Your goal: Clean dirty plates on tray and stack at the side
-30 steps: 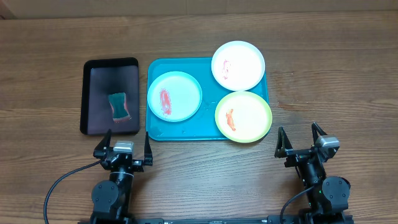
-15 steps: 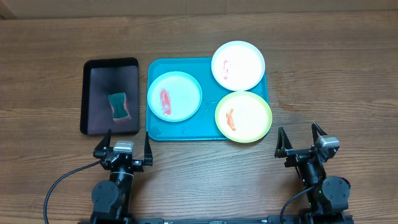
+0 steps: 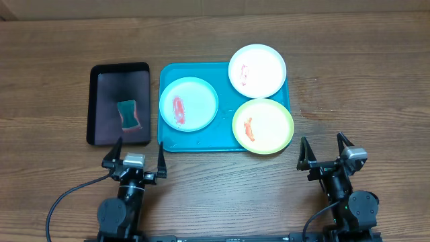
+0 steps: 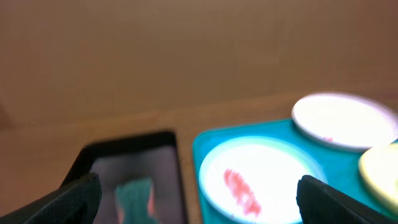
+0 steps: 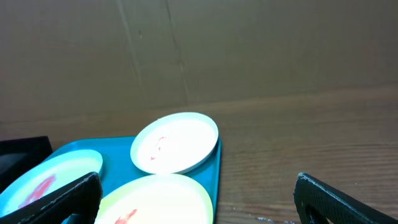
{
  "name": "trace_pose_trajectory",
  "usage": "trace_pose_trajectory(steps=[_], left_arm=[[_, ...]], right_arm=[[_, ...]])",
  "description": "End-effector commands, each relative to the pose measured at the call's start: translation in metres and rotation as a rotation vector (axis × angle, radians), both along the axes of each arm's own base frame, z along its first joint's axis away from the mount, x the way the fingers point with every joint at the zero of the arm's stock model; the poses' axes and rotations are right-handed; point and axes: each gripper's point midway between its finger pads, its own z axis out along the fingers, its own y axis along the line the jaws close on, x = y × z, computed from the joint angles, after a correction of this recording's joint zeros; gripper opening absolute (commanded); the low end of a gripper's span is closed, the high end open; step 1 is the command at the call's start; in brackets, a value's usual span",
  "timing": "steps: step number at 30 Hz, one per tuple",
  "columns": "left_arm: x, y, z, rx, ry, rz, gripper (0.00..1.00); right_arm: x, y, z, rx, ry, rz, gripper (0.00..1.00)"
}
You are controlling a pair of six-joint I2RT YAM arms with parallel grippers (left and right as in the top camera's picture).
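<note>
Start state, nothing cleaned: all three plates sit on the turquoise tray [image 3: 201,139], each with a red-orange smear. The light blue plate [image 3: 189,103] is at the tray's left, flat inside the rim. The white plate [image 3: 257,70] is at the far right corner, overhanging the rim. The yellow-green plate [image 3: 263,126] is at the near right corner, also over the rim and just beside the white one. The teal sponge [image 3: 127,113] lies near the middle of the black tray [image 3: 107,84] to the left, apart from its walls. I judge the step in hand is fetching that sponge with the left arm. To do it well: come down from above with the jaws across the sponge's narrow width, pinch mid-body so a face hangs free for wiping, and lift clear of the black rim before crossing over. The light blue plate is nearest and sits flat, so I'd wipe it first. The right arm should pin the plate's edge, since light plastic will likely skate. The overhanging plates may tip if pressed at the outer edge. Pose: both arms are folded low at the near edge of the table [image 3: 376,81]. The left gripper [image 3: 140,143] is spread wide and empty, one fingertip over each tray's near edge. The right gripper [image 3: 320,138] is wide and empty too, past the tray's near right corner and apart from the yellow-green plate.
</note>
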Motion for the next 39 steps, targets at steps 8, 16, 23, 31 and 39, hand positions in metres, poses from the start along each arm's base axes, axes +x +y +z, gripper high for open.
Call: trace_pose_trajectory(steps=[8,16,23,31,39], left_arm=[[-0.004,-0.019,-0.024,-0.103,0.116,-0.107,1.0],[-0.008,-0.024,0.027,-0.104,-0.008,-0.146,1.0],[-0.032,-0.004,0.106,-0.022,0.027,-0.047,1.0],[-0.033,-0.003,0.181,-0.006,0.209,-0.034,1.0],[0.001,-0.006,0.203,0.014,0.525,-0.029,1.0]], right_arm=[[0.0,0.0,0.006,-0.001,-0.036,0.0,1.0],[-0.006,0.014,0.028,0.003,-0.087,0.085,1.0],[-0.013,0.016,0.079,0.002,-0.086,0.098,1.0],[0.006,0.028,0.142,-0.005,0.056,0.158,1.0],[0.046,0.048,0.166,0.003,0.381,0.249,1.0]])
